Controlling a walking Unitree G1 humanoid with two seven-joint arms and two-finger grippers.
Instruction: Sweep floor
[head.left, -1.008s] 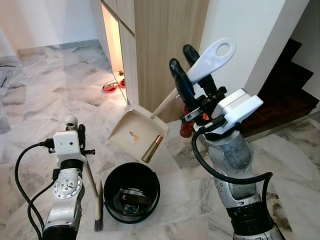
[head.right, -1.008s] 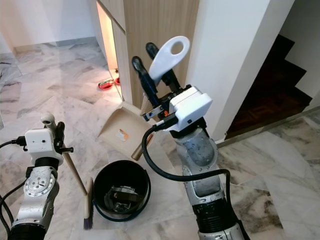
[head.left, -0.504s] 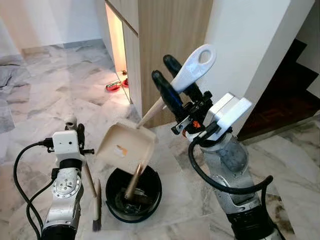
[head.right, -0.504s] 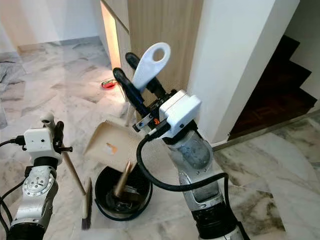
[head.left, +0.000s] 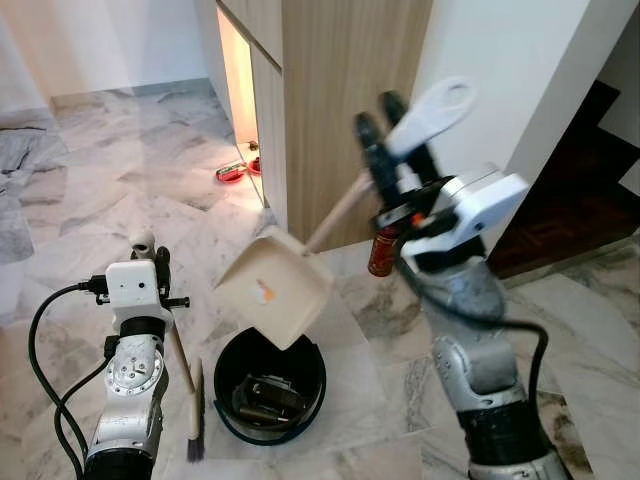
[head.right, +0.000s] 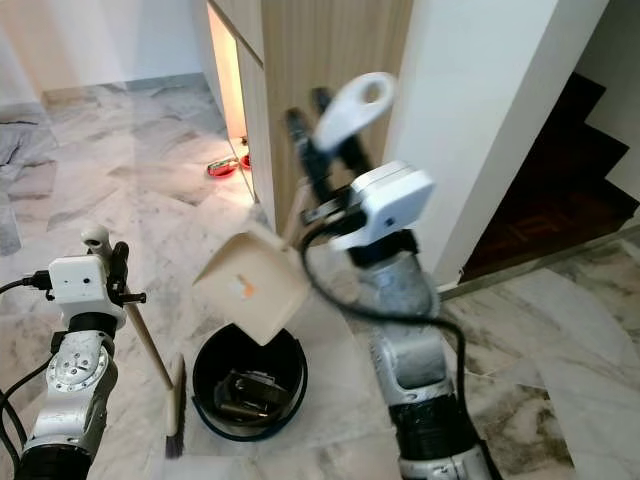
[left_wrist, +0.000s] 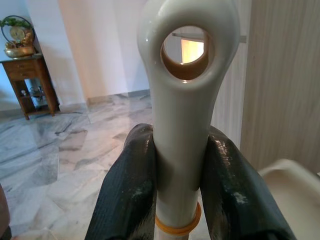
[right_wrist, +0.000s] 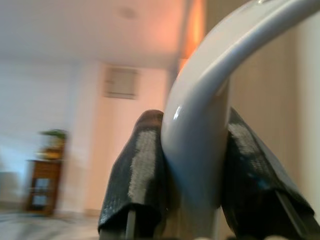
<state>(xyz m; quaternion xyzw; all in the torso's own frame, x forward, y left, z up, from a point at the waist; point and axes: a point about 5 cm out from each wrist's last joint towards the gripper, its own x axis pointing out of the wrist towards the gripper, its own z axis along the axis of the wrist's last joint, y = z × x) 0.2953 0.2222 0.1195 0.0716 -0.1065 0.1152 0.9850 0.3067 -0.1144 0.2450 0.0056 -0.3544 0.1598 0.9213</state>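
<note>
Since half a second earlier the right arm had shifted a little toward the right of the frame, keeping the dustpan (head.left: 275, 298) tipped over the bin (head.left: 268, 386); the long brownish piece that had been sliding off its lip was gone from the pan, and dark debris lay inside the bin. Nearest the camera, at lower left of the head views, the left gripper (left_wrist: 174, 200) had its fingers (left_wrist: 130, 195) pressed against the white handle of the brush (head.left: 194, 418), which stood almost upright with its bristles on the marble floor (head.left: 80, 200) just left of the bin. At lower centre the black bin sat directly under the pan's lower edge. Above it, the cream pan hung tilted, mouth down toward the bin, with only an orange mark showing on its face. Its wooden shaft ran up and right to the right gripper (head.left: 392, 135), whose fingers (right_wrist: 141, 180) pinched the white looped grip in the upper right. Further sweeping would probably turn on that diagonal axis: the pan had to drop from above the bin to the floor, the right arm holding it.
</note>
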